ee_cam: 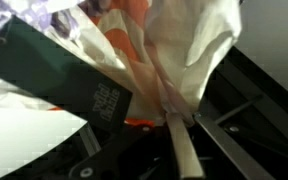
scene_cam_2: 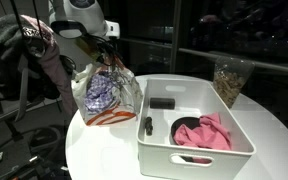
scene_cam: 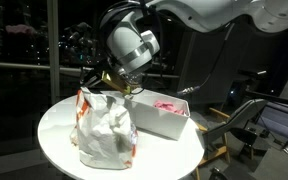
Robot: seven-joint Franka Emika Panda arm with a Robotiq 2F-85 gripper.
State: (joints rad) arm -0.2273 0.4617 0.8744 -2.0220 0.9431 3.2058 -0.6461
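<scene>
We see the end effector (scene_cam: 121,86) pinched narrow on the top edge of the plastic bag (scene_cam: 104,128) — the bag stands directly below it (long axis upright), just beside the white bin (scene_cam: 169,122).

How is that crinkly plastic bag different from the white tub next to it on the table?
The plastic bag is soft, crumpled and printed in orange; the white tub is stiff, box-shaped and plain. The bag stands taller; the tub sits low and wide. The claw pinches the bag's top, while the tub lies open and untouched, showing a pink cloth. Both rest on the round white table.
</scene>
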